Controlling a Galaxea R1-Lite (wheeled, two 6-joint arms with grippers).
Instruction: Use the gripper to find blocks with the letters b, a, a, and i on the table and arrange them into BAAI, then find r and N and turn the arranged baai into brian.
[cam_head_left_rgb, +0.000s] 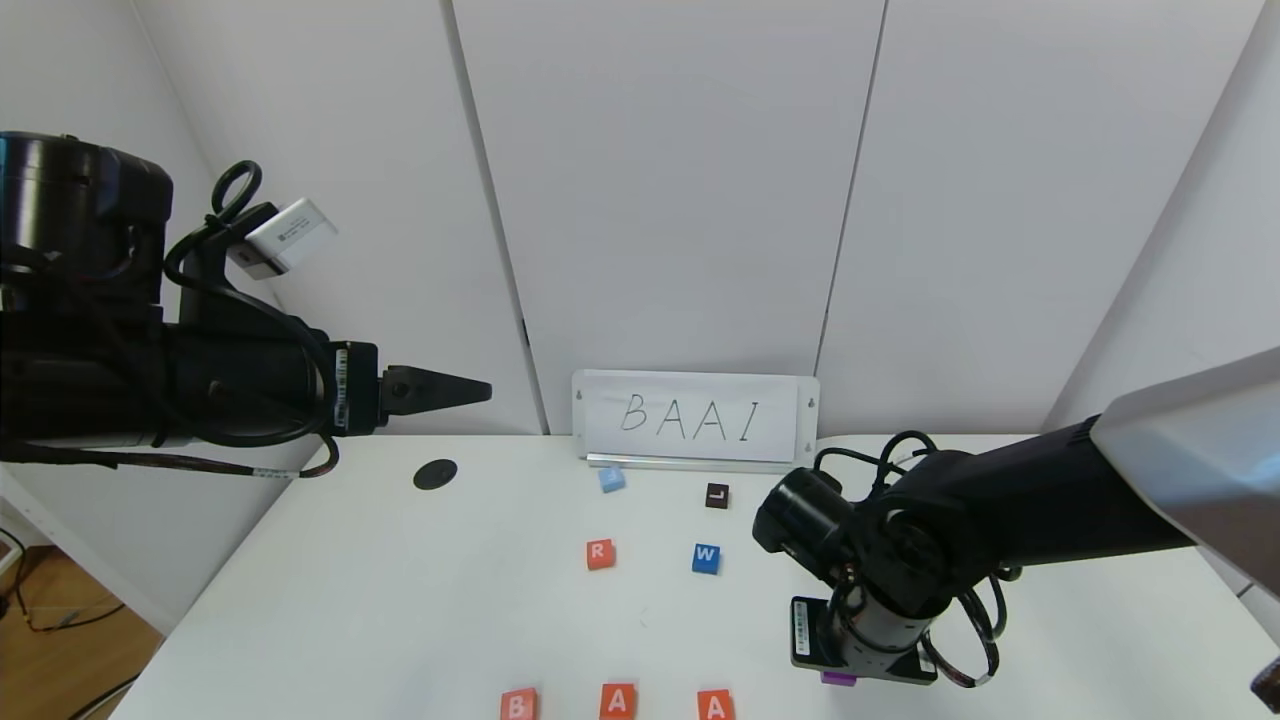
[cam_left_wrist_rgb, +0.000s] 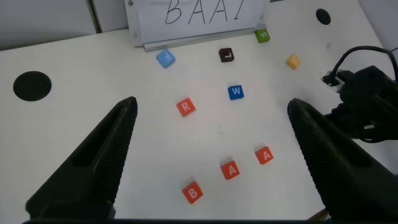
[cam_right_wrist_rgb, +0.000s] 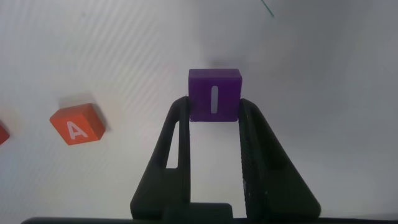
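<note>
Fingers (cam_right_wrist_rgb: 249, 143) of the right gripper (cam_right_wrist_rgb: 214, 115) clamp the purple I block (cam_right_wrist_rgb: 214, 93), low over the table (cam_head_left_rgb: 400, 600).
Set it at 3 o'clock of the second A (cam_head_left_rgb: 715, 705), in line with B (cam_head_left_rgb: 518, 704), evenly spaced. Left gripper (cam_left_wrist_rgb: 211, 118) hangs wide open, holding nothing.

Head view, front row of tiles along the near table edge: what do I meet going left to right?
B → first A → second A → purple I, mostly hidden under the right tool, which is shut on it.
</note>
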